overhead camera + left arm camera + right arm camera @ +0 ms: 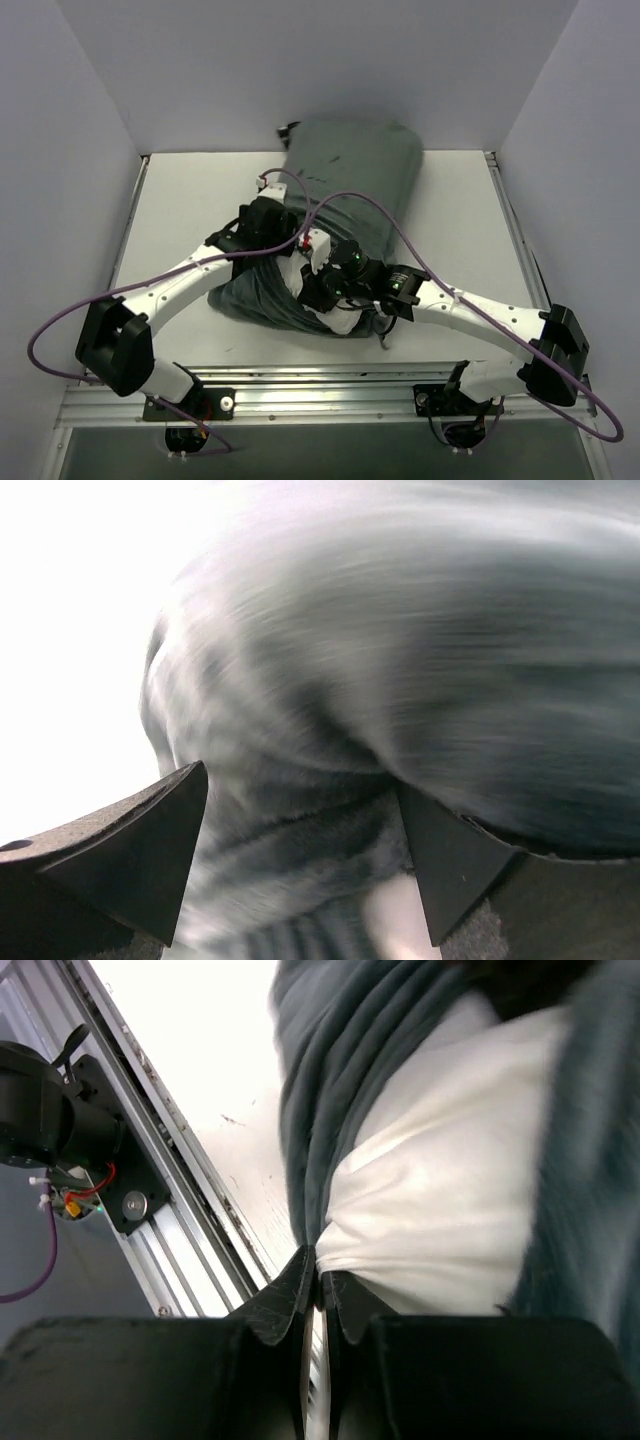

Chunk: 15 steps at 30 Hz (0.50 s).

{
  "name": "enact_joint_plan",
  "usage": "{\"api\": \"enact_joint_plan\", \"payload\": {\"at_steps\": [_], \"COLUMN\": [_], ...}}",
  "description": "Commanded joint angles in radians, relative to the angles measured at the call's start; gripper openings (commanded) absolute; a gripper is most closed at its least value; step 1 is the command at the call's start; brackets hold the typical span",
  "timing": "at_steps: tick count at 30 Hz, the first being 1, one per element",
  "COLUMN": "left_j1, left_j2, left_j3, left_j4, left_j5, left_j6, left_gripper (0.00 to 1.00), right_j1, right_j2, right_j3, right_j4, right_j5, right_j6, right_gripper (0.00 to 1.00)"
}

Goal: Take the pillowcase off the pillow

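The grey-green pillowcase (350, 165) lies from the table's far middle down to the near middle, its near end bunched. A bit of the white pillow (346, 322) shows at that near end. My left gripper (283, 238) is open on top of the bunched cloth; in the left wrist view (300, 780) blurred grey pillowcase (420, 660) fills the space between its fingers (140, 850). My right gripper (318, 288) is at the near end, shut on a pinch of the pillow (440, 1160) right beside the pillowcase's folds (330, 1080); its tips (320, 1265) nearly meet there.
A metal rail (320, 385) runs along the table's near edge, also in the right wrist view (190, 1250). White walls close in the table (180, 200) on the left, right and back. Purple cables (390, 215) loop over both arms. An arm base (60, 1120) stands by the rail.
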Motion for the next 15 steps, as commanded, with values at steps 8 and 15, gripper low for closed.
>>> {"api": "enact_joint_plan", "payload": {"at_steps": [8,15], "left_j1": [0.101,0.164], "left_j2": [0.058,-0.16], "left_j3": [0.153,0.044], "left_j4": [0.37,0.166], "left_j5": [0.096,0.027], "left_j6": [-0.109,-0.159], "left_gripper": [0.89,0.91], "right_j1": [-0.021,-0.073], "right_j2": [0.135,0.213], "right_j3": [0.0,0.101], "right_j4": [0.244,0.22], "right_j5": [-0.034,0.017], "right_j6": [0.06,0.011], "right_gripper": [0.0,0.0]}}
